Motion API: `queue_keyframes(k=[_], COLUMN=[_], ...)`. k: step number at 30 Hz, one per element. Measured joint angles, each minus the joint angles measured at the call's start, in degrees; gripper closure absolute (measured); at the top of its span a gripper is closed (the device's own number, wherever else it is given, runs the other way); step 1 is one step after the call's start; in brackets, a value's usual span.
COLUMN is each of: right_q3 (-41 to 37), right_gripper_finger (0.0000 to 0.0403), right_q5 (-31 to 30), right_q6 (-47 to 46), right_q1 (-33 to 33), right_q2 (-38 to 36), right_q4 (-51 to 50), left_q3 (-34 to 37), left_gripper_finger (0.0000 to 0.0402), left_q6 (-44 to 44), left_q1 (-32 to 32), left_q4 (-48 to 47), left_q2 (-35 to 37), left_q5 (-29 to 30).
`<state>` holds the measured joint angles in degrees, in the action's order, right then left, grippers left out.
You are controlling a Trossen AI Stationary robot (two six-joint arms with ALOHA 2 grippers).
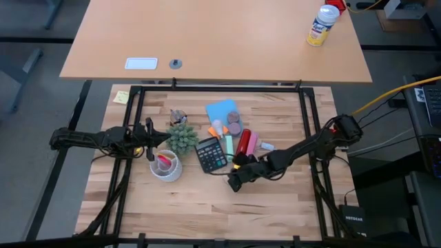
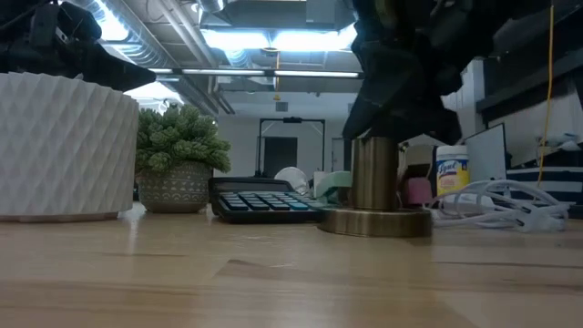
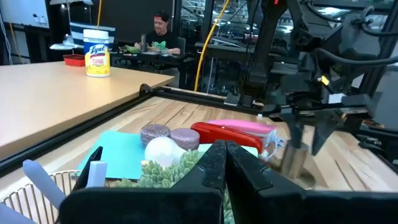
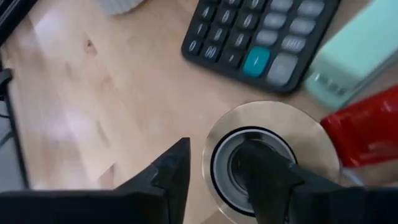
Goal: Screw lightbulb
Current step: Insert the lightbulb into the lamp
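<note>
- I am seeing the right gripper (image 4: 214, 177) hanging over the brass socket (image 4: 271, 158), fingers spread, one finger (image 4: 267, 171) reaching into the socket's open mouth and the other outside its rim; nothing is pinched between them.
- In the low view the socket (image 2: 374, 196) is standing upright on the table (image 2: 273, 282), with the right arm's dark bulk sitting directly above it.
- From above, the right gripper (image 1: 238, 180) is sitting just right of the calculator (image 1: 210, 153) and below the red bottle (image 1: 243, 142).
- The bulb (image 3: 163, 150) is lying on the table by the blue sheet (image 3: 121, 151), next to two greyish discs (image 3: 169, 134), well apart from the socket; from above I can pick it out too.
- The left gripper (image 3: 222, 163) is waiting over the succulent (image 1: 182, 136), beside the white cup (image 1: 166, 165); its fingers are pressed together with nothing in them.
- Writing: I am reading "Lysol" on the yellow canister (image 3: 97, 51) on the far desk (image 1: 213, 41), which also shows in the low view (image 2: 451, 170). A box at the high view's lower right reads "NETGEAR" (image 1: 357, 219). The calculator keys are partly readable.
- A person (image 3: 163, 38) is sitting in the room beyond.
</note>
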<state>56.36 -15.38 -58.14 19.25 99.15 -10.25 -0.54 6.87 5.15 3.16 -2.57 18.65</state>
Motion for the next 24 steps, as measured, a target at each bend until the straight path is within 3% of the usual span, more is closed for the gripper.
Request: queue_keyframes(k=[13,20,24], right_q3=[0.0,-0.1,-0.1], right_gripper_finger=[0.0241,0.0238,0.0215], right_q5=[-2.6,-2.2,-0.5], right_q6=[9.0,9.3,9.3], right_q1=[-8.0,-8.5,-8.5], right_q2=[-0.1,0.0,-0.1], right_q4=[-3.5,-2.8,-2.6], left_q3=[0.0,0.0,0.0], left_gripper_finger=[0.0400,0.0400,0.0400], left_q6=[0.9,1.1,1.7], left_q1=[0.0,0.0,0.0], left_q4=[0.0,0.0,0.0], left_q2=[0.0,0.0,0.0], left_q5=[0.0,0.0,0.0])
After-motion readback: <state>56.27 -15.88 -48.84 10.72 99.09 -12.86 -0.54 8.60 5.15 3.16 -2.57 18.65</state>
